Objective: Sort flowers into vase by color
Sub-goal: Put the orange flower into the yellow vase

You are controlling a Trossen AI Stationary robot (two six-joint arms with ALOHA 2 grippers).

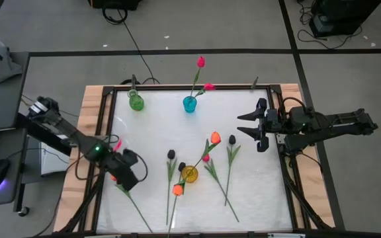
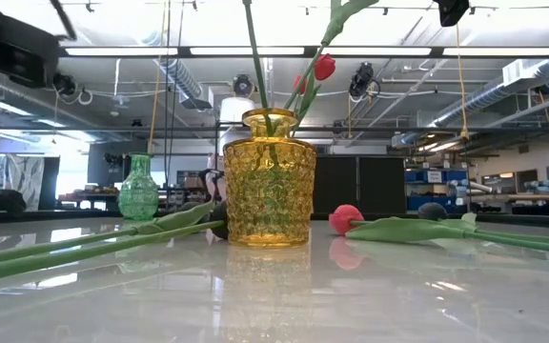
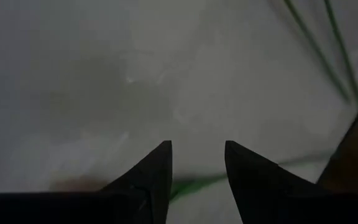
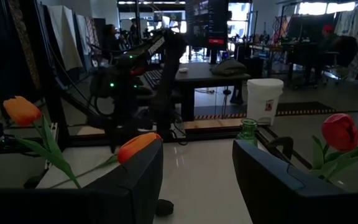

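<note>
Two end effectors, left (image 1: 126,177) and right (image 1: 250,124), fingers apart, empty, flanking loose tulips (image 1: 210,165) around the yellow vase (image 1: 190,174).

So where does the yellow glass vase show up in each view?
High view: yellow glass vase low in the middle of the white table, among the lying tulips.
Low view: large in the picture's centre, stems rising from it.
Left wrist view: not in it.
Right wrist view: not in it.
Shared landmark: the green glass vase at the table's far edge.
</note>
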